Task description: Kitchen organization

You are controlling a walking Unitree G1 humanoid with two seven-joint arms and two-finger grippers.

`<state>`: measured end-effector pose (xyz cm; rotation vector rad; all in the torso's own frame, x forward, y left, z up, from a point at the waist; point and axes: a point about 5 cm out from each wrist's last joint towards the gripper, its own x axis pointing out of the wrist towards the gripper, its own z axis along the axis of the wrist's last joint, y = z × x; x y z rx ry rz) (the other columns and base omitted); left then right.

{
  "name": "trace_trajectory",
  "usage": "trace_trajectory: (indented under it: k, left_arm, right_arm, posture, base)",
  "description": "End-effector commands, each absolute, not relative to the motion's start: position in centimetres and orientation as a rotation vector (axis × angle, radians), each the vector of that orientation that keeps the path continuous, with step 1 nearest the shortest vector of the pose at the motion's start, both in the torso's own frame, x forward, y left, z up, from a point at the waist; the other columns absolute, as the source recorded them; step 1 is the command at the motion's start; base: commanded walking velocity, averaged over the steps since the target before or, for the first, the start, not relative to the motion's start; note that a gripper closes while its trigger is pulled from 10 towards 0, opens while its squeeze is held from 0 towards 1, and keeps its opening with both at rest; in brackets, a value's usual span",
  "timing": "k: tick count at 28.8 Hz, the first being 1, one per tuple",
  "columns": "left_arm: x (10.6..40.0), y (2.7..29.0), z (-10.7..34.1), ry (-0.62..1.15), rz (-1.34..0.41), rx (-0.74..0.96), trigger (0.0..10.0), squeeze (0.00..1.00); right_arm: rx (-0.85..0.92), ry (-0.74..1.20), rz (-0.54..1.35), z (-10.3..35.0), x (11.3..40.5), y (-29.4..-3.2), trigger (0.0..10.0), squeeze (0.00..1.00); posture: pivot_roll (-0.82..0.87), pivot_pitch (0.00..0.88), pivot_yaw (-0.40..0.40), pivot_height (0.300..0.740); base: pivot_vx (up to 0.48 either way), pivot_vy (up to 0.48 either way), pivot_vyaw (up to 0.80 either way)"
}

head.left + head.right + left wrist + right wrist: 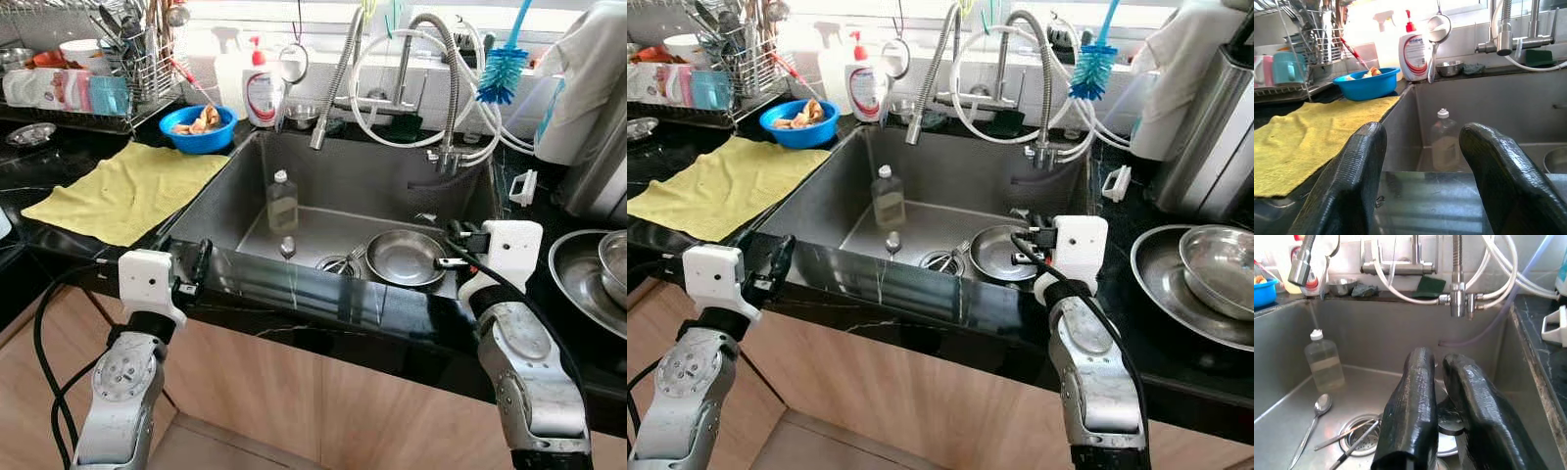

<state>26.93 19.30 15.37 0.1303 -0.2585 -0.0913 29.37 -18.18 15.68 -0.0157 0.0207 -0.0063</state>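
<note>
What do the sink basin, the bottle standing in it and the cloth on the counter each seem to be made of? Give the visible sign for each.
Sink basin: probably stainless steel, brushed grey with soft reflections.
Bottle: seemingly clear plastic, since pale liquid shows through it, with a white cap.
Cloth: looks like soft woven or microfibre fabric, matte yellow, lying in gentle wrinkles.

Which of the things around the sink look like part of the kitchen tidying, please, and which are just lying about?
Part of the job:
- clear bottle standing in the sink
- spoon lying on the sink floor
- steel bowl beside the drain
- right end effector over the sink

Lying about:
- yellow cloth
- blue bowl
- soap dispenser
- blue brush
</note>
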Motion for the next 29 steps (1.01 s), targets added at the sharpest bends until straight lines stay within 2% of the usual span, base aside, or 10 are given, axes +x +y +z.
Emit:
trace_trajectory:
  k: [1,17,18,19,20,21,22,25,29]
  left_arm:
    - [26.9,19.1,15.3,-0.245,-0.105,0.149,10.0,0.0]
    - [26.9,19.1,15.2,-0.233,-0.11,0.151,10.0,0.0]
    - [26.9,19.1,15.2,-0.233,-0.11,0.151,10.0,0.0]
    - [26.9,19.1,15.2,-0.233,-0.109,0.151,10.0,0.0]
    - [26.9,19.1,15.2,-0.233,-0.109,0.151,10.0,0.0]
    - [26.9,19.1,15.2,-0.233,-0.108,0.15,10.0,0.0]
    - [27.0,19.1,15.2,-0.234,-0.108,0.15,10.0,0.0]
    - [27.0,19.0,15.3,-0.236,-0.11,0.149,10.0,0.0]
    - [27.1,19.0,15.3,-0.237,-0.109,0.145,10.0,0.0]
  right_arm:
    - [0.003,0.046,0.001,15.7,29.5,-17.7,10.0,1.0]
    - [0.031,0.098,-0.006,15.2,29.3,-17.6,10.0,1.0]
    - [0.029,0.071,-0.008,15.5,29.2,-17.6,10.0,0.92]
    - [0.028,0.051,-0.01,15.8,29.2,-17.6,10.0,0.92]
    - [0.02,0.024,-0.016,16.2,29.2,-17.6,10.0,0.36]
    - [0.007,-0.011,-0.027,16.7,29.1,-17.7,10.0,0.0]
    - [-0.005,-0.106,-0.077,18.2,29.0,-18.1,10.0,0.0]
    - [-0.011,-0.192,-0.129,19.6,28.7,-18.7,10.0,0.0]
    - [-0.007,-0.283,-0.261,21.0,27.1,-20.8,10.0,0.0]
  posture:
    - [-0.06,0.0,0.022,0.74]
    - [-0.06,0.0,0.023,0.74]
    - [-0.06,0.0,0.023,0.74]
    - [-0.06,0.0,0.023,0.74]
    - [-0.06,0.0,0.023,0.74]
    - [-0.06,0.0,0.024,0.74]
    - [-0.06,0.0,0.024,0.74]
    - [-0.06,0.0,0.026,0.74]
    - [-0.07,0.0,0.027,0.74]
  base:
    - [0.0,0.0,0.0]
    - [0.0,0.0,0.0]
    - [0.0,0.0,0.0]
    - [0.0,0.0,0.0]
    - [0.0,0.0,0.0]
    - [0.0,0.0,0.0]
    - [0.0,0.0,0.0]
    - [0.0,0.0,0.0]
    - [0.0,0.0,0.0]
